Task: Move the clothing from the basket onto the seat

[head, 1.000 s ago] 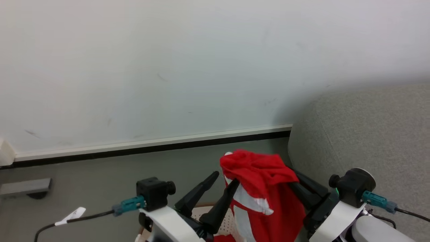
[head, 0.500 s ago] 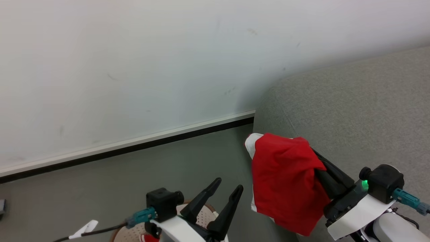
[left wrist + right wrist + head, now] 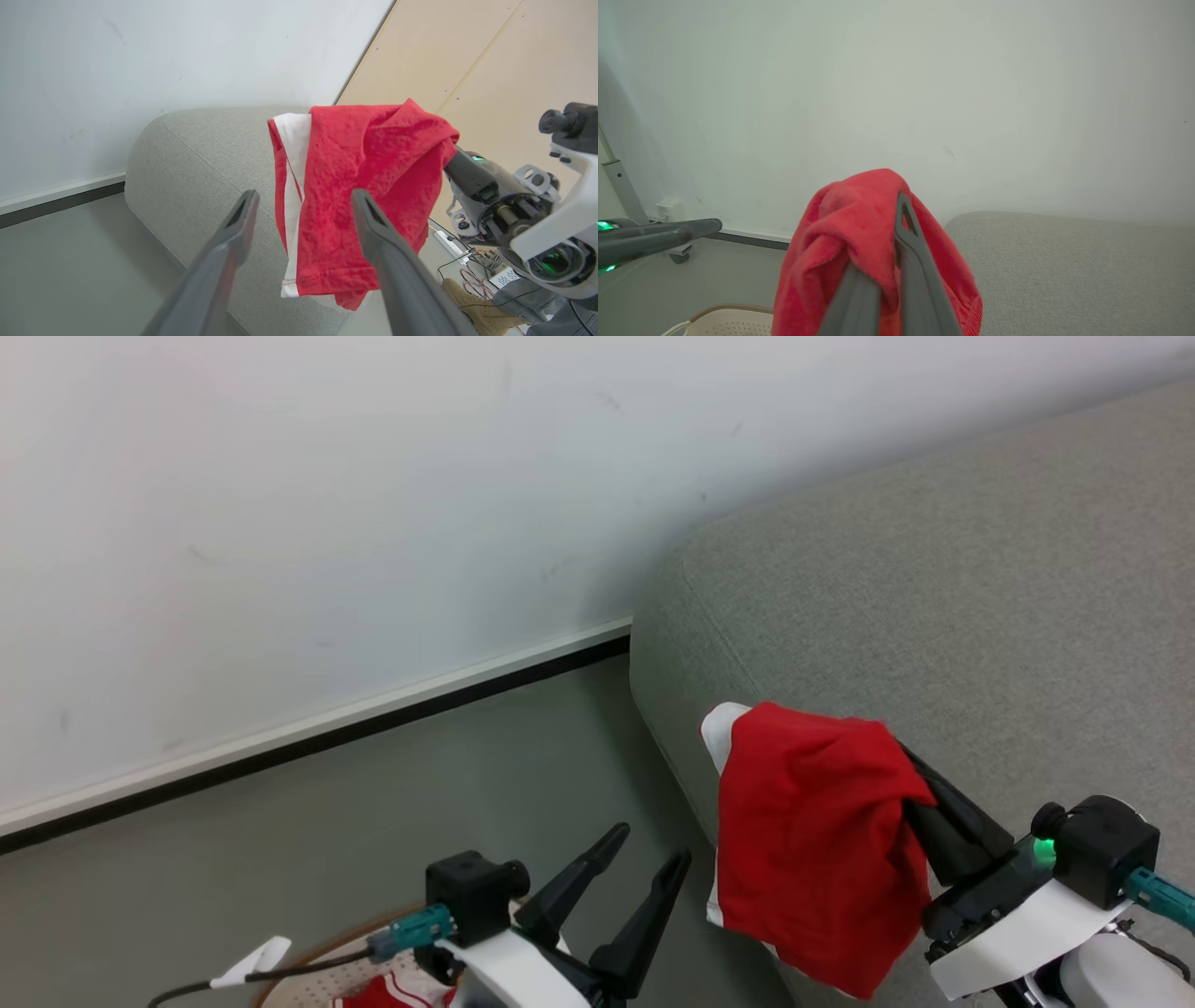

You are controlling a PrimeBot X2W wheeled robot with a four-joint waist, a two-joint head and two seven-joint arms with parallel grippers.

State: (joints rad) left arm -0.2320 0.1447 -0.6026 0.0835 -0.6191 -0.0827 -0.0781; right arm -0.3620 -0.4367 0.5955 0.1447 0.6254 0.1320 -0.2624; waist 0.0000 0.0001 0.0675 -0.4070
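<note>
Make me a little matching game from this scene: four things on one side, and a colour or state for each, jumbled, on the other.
Things:
1. lifted garment
2. basket
3. sofa
4. left arm's jaws

Descriptions:
A. light grey, beside the white wall
B. spread open, empty
C. red and white, clamped in the right arm's jaws
D. cream, perforated, red clothing inside

Pairs: 1-C, 2-D, 3-A, 4-B

Sparse indoor test room: grey sofa [image 3: 934, 579] against bare white wall [image 3: 327, 476]
</note>
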